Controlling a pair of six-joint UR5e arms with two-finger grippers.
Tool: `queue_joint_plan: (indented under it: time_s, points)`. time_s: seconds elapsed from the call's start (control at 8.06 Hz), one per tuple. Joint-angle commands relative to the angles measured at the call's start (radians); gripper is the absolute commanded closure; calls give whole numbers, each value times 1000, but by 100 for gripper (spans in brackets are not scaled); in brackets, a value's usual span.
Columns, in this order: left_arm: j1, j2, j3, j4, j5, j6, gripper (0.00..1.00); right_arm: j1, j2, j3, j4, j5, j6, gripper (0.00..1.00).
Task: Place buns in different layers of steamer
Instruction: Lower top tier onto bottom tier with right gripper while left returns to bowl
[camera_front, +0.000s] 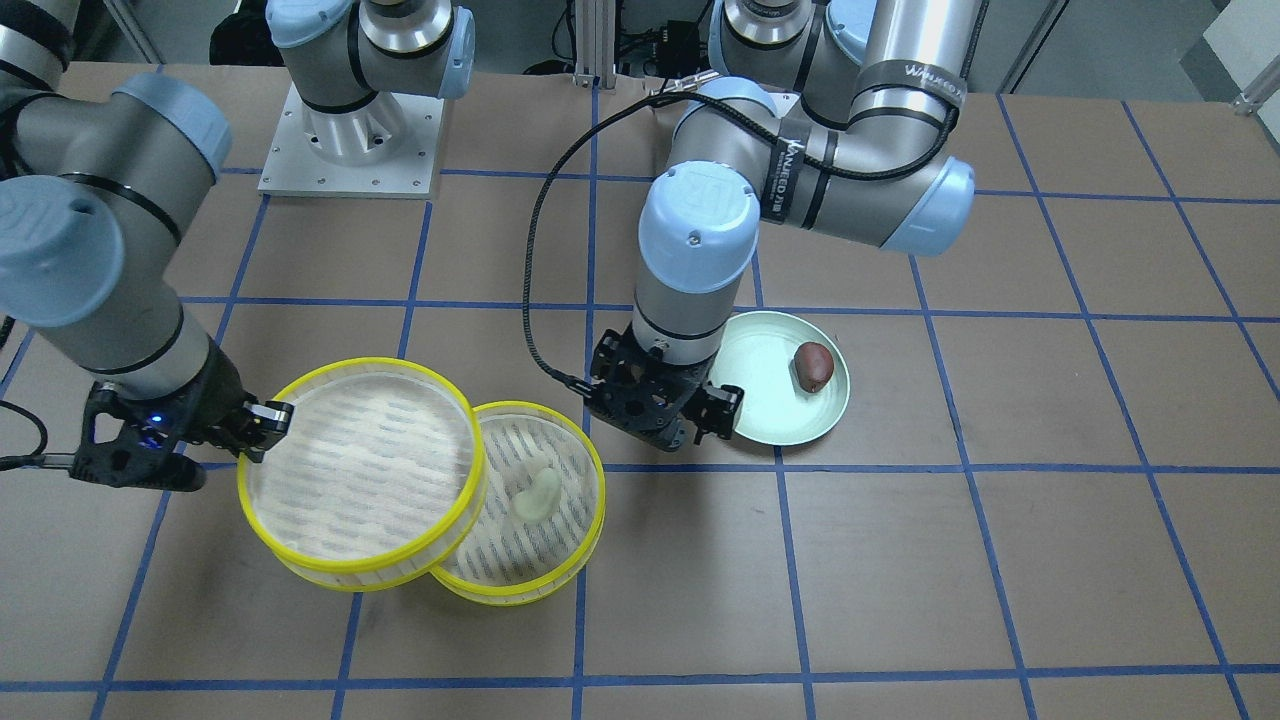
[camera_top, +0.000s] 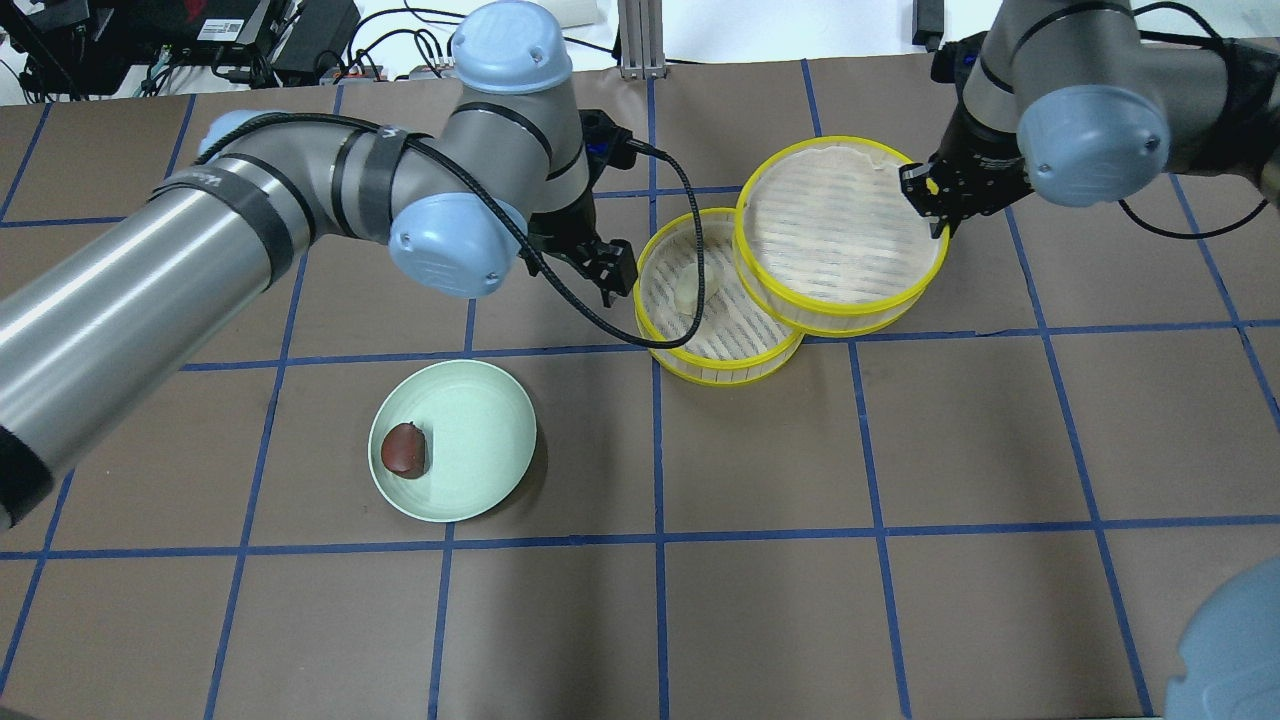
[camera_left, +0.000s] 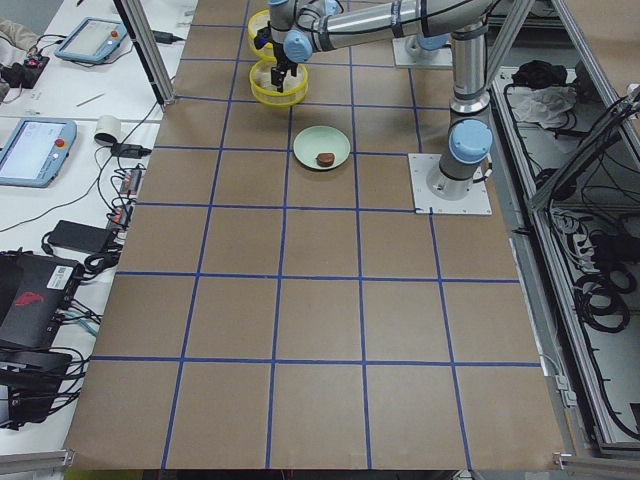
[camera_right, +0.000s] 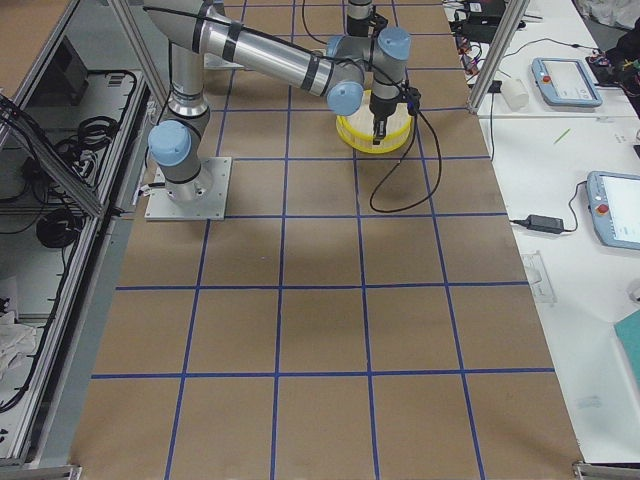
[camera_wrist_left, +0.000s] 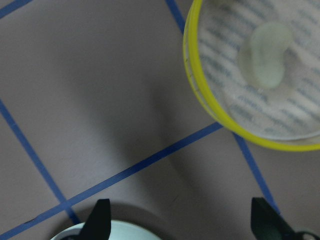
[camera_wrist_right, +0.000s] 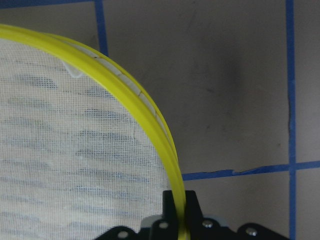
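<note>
The steamer is split into two yellow-rimmed layers. My right gripper is shut on the rim of the upper tray, which stays off to one side and overlaps the edge of the lower tray. The rim shows pinched between the jaws in the right wrist view. The cream-white bun lies on the lower tray's slatted floor. The dark reddish-brown bun lies on the pale green plate. My left gripper is open and empty, hovering between the lower tray and the plate.
A black cable loops from my left wrist over the table beside the lower tray. The right arm's base plate stands at the robot's side of the table. Blue tape lines mark a grid on the brown tabletop.
</note>
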Motion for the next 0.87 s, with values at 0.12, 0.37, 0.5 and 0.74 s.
queue_joint_plan:
  time_s: [0.12, 0.37, 0.5, 0.74]
  points:
    - [131, 93, -73, -182, 160, 244, 0, 181, 21, -11, 2, 11, 310, 100]
    - [221, 104, -172, -181, 159, 361, 0, 212, 47, -9, -6, 10, 319, 100]
    - [272, 104, -203, -183, 155, 395, 0, 213, 61, -9, -8, 11, 312, 100]
    - [280, 95, -251, -199, 148, 391, 0, 215, 81, -9, -12, 5, 273, 100]
